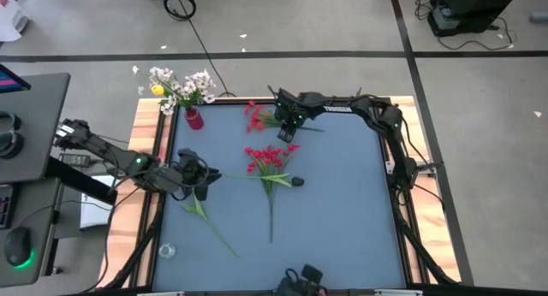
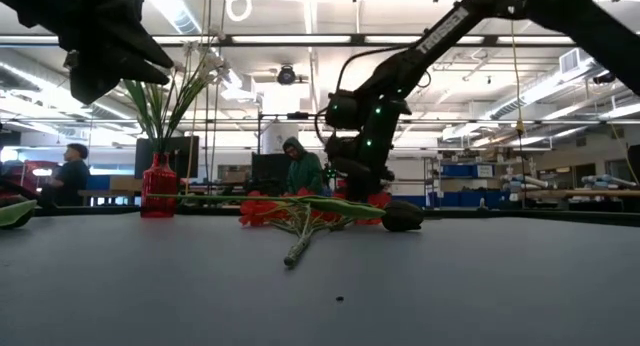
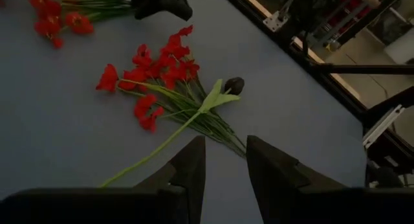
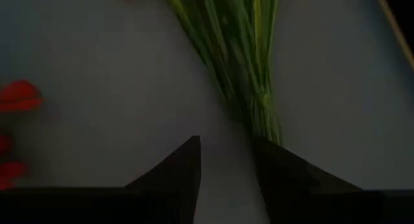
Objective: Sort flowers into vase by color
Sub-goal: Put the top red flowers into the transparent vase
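A red vase (image 1: 193,118) (image 2: 158,191) stands at the far left and holds white flowers (image 1: 184,86) with a yellow one (image 1: 157,90). One red sprig (image 1: 255,116) lies at the far edge, its green stems (image 4: 249,68) right in front of my right gripper (image 1: 289,132) (image 4: 225,146). That gripper is open, points down and hovers just over them. More red flowers (image 1: 270,159) (image 3: 155,75) lie mid-table. My left gripper (image 1: 202,181) (image 3: 225,166) hangs open above the left side. A green stem (image 1: 214,227) lies on the mat below it, its top hidden.
A small dark object (image 1: 297,182) (image 3: 234,85) lies beside the middle flowers. A small clear thing (image 1: 167,251) sits near the front left corner. Black rails (image 1: 147,150) border the mat. People (image 2: 302,168) stand in the room beyond the table.
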